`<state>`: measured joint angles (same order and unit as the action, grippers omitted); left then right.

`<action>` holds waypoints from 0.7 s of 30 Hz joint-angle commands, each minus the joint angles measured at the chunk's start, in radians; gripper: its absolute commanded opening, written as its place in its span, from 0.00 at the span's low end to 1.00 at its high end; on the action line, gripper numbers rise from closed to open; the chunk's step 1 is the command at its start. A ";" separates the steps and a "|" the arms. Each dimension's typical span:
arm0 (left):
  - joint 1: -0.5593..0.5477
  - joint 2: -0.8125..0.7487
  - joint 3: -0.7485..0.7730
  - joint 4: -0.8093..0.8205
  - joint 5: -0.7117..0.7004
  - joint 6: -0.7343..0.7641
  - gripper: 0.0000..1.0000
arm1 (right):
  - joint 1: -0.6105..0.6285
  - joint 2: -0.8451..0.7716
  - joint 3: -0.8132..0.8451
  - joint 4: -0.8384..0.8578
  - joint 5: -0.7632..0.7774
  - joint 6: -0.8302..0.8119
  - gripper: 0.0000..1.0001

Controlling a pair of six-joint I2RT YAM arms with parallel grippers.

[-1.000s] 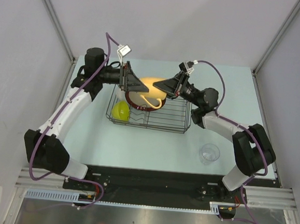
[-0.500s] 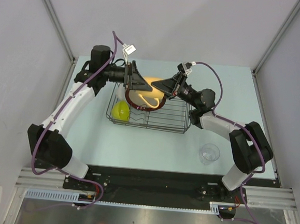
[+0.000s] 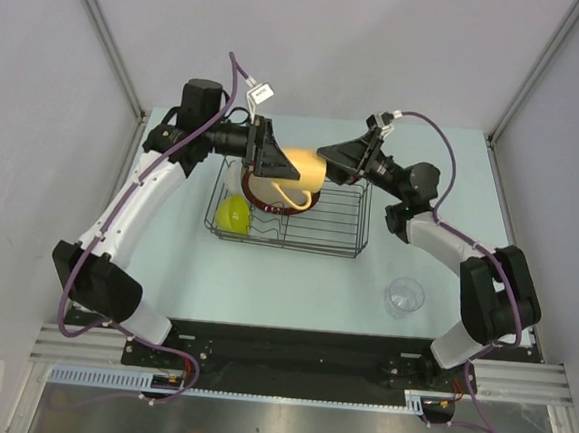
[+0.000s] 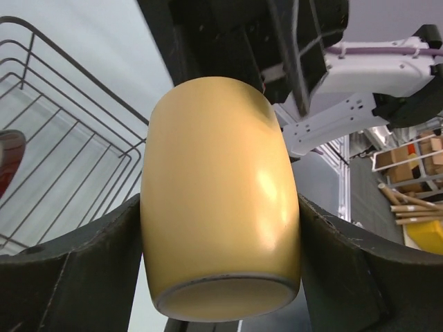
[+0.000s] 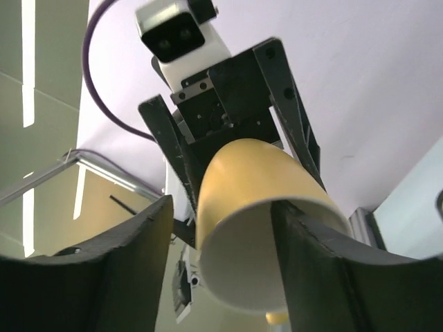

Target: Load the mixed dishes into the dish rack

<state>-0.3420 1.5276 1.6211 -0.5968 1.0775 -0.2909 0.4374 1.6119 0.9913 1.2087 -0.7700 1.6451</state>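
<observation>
The cup [image 3: 303, 167] [image 4: 218, 200], glossy yellow-tan, hangs on its side over the back of the dish rack [image 3: 313, 240], a black wire basket. My left gripper [image 3: 274, 161] [image 4: 220, 277] is shut on the cup, its pads pressing both walls near the base. My right gripper [image 3: 332, 158] [image 5: 221, 207] is open at the cup's mouth [image 5: 256, 277]: one finger [image 5: 311, 270] sits inside the rim, the other [image 5: 131, 256] stands apart from the wall. In the rack lie a lime-green bowl [image 3: 234, 213] and a dark-red-rimmed plate [image 3: 271, 201]. A small clear glass [image 3: 405, 297] stands on the table at the right.
Something white [image 3: 234, 180] shows at the rack's left end, behind the green bowl. The rack's right half holds only bare wires [image 3: 334, 220]. Grey walls close in the pale table [image 3: 264, 285] on three sides.
My right gripper has opened and drawn back to the right, off the cup wall. The left gripper keeps the cup and has shifted slightly right.
</observation>
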 commanded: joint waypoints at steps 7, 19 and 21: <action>-0.025 0.034 0.118 -0.176 -0.169 0.231 0.00 | -0.296 -0.294 -0.072 -0.514 -0.112 -0.319 0.79; -0.278 0.530 0.756 -0.486 -0.742 0.505 0.00 | -0.497 -0.696 -0.075 -1.021 0.028 -0.583 0.87; -0.320 0.589 0.813 -0.500 -0.804 0.533 0.00 | -0.500 -0.722 -0.077 -1.073 0.031 -0.606 0.87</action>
<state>-0.6014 2.0289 2.2498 -1.0378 0.4675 0.1352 -0.0532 0.9390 0.9073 0.2939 -0.7670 1.1282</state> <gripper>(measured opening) 0.810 0.872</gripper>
